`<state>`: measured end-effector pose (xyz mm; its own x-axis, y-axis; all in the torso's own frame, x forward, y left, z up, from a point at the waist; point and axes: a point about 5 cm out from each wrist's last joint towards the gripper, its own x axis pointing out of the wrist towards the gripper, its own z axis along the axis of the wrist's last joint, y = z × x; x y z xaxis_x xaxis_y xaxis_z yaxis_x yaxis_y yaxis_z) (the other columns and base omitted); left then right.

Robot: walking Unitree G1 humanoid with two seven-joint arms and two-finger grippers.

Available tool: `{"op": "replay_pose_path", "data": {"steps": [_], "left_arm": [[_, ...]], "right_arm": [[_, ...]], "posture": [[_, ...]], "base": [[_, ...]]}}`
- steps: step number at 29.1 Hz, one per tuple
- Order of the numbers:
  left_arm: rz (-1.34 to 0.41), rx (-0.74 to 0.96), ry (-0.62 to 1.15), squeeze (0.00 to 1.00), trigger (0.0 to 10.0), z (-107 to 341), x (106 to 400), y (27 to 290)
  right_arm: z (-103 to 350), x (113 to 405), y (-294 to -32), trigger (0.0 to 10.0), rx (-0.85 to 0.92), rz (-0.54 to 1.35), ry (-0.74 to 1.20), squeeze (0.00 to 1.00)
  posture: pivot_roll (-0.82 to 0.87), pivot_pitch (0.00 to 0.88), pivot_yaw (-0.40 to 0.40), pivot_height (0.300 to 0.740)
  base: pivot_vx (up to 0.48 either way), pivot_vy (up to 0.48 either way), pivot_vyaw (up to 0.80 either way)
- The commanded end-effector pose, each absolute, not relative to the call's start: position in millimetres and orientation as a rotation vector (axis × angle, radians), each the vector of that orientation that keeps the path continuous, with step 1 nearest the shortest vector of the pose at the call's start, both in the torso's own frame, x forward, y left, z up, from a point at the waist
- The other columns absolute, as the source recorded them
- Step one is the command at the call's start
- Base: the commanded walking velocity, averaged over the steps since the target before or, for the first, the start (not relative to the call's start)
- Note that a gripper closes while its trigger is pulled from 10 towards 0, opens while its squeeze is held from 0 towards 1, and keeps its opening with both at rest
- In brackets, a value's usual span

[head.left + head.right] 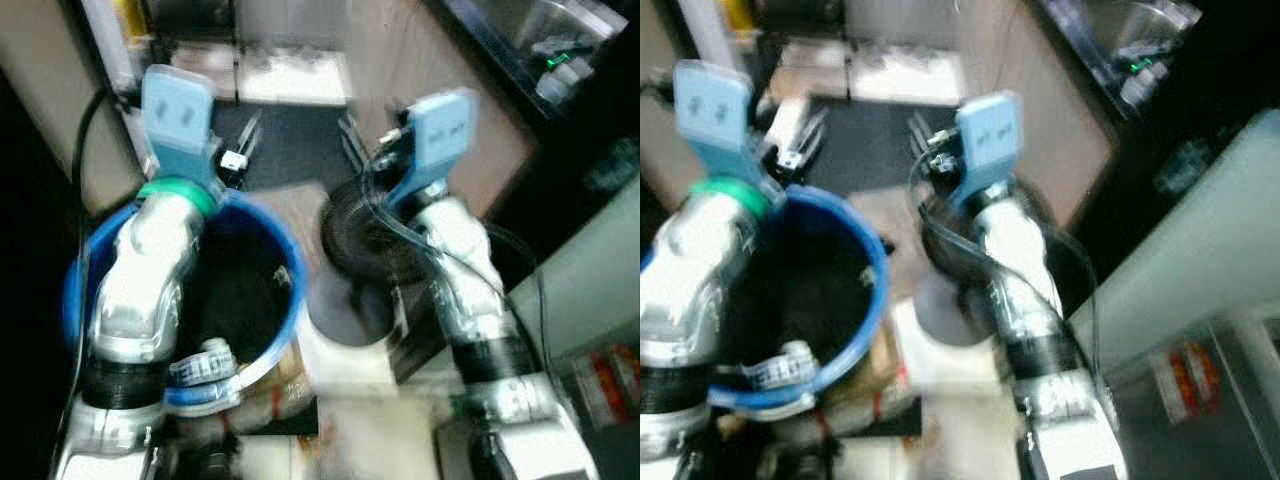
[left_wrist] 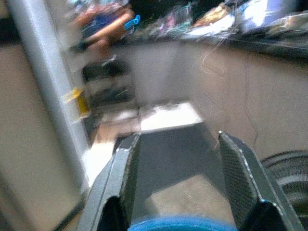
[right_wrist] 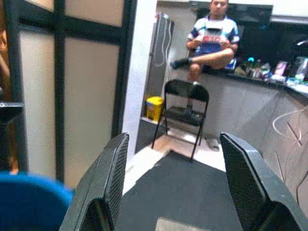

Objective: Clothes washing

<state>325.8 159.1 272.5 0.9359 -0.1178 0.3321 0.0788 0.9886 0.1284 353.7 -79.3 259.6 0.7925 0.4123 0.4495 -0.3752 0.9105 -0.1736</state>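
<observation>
Hovering just past the far rim of the blue bucket (image 1: 285,255), left gripper (image 2: 178,185) nearer, wide apart, empty; right gripper (image 3: 175,185) alongside, equally wide.

Both arms reach forward — left pincer (image 2: 178,178) and right pincer (image 3: 175,183) spread, empty.

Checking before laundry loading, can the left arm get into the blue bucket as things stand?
Probably yes. The left gripper hangs just past the blue bucket, fingers open and empty, and the bucket's mouth is uncovered below the arm.

Blue bucket (image 1: 285,262) and fan (image 1: 355,235) ahead
</observation>
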Motion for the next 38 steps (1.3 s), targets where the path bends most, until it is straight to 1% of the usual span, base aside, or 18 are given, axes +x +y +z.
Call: {"op": "replay_pose_path", "data": {"steps": [1,24,25,26,27,28,30,31,32,34,38], "left_arm": [[-0.139,0.12,-0.349,0.0,10.0,273.0,325.1,150.3],[-0.128,0.137,-0.313,0.0,10.0,266.0,324.2,154.5],[-0.133,0.137,-0.243,0.0,10.0,255.4,324.7,157.8],[-0.133,0.137,-0.243,0.0,10.0,255.4,324.7,157.8],[-0.16,0.148,-0.151,0.0,10.0,240.5,322.5,160.9],[-0.16,0.148,-0.151,0.0,10.0,240.5,322.5,160.9],[-0.164,0.103,-0.001,0.0,10.0,218.4,317.8,167.1],[-0.164,0.103,-0.001,0.0,10.0,218.4,317.8,167.1],[-0.149,0.075,0.041,0.0,10.0,213.7,317.2,169.5],[-0.09,0.036,0.081,0.0,10.0,208.7,320.8,173.8],[-0.062,0.043,0.076,0.0,10.0,207.6,326.2,173.1]], "right_arm": [[260.5,354.6,-86.9,10.0,-0.072,0.4,-0.502,0.0],[255.3,355.1,-86.2,10.0,-0.077,0.403,-0.487,0.0],[249.7,356.4,-86.4,10.0,-0.084,0.408,-0.458,0.0],[249.7,356.4,-86.4,10.0,-0.084,0.408,-0.458,0.0],[233.0,358.0,-82.9,10.0,-0.168,0.457,-0.375,0.0],[233.0,358.0,-82.9,10.0,-0.168,0.457,-0.375,0.0],[198.3,359.4,-84.6,10.0,-0.239,0.521,-0.181,0.0],[198.3,359.4,-84.6,10.0,-0.239,0.521,-0.181,0.0],[188.2,359.7,-87.9,10.0,-0.241,0.526,-0.121,0.0],[182.2,362.9,-98.3,10.0,-0.217,0.493,-0.075,0.0],[182.4,367.3,-108.8,10.0,-0.211,0.457,-0.061,0.0]], "posture": [[0.09,0.069,-0.058,0.74],[0.09,0.076,-0.055,0.74],[0.09,0.075,-0.055,0.74],[0.09,0.075,-0.055,0.74],[0.09,0.076,-0.055,0.74],[0.09,0.076,-0.055,0.74],[0.08,0.082,-0.062,0.74],[0.08,0.082,-0.062,0.74],[0.08,0.082,-0.063,0.74],[0.05,0.083,-0.071,0.74],[0.02,0.085,-0.076,0.74]], "base": [[0.0,0.0,0.0],[0.0,0.0,0.0],[0.0,0.0,0.0],[0.0,0.0,0.0],[0.0,0.0,0.0],[0.0,0.0,0.0],[0.0,0.0,0.0],[0.0,0.0,0.0],[0.0,0.0,0.0],[0.0,0.0,0.0],[0.0,0.0,0.0]]}}
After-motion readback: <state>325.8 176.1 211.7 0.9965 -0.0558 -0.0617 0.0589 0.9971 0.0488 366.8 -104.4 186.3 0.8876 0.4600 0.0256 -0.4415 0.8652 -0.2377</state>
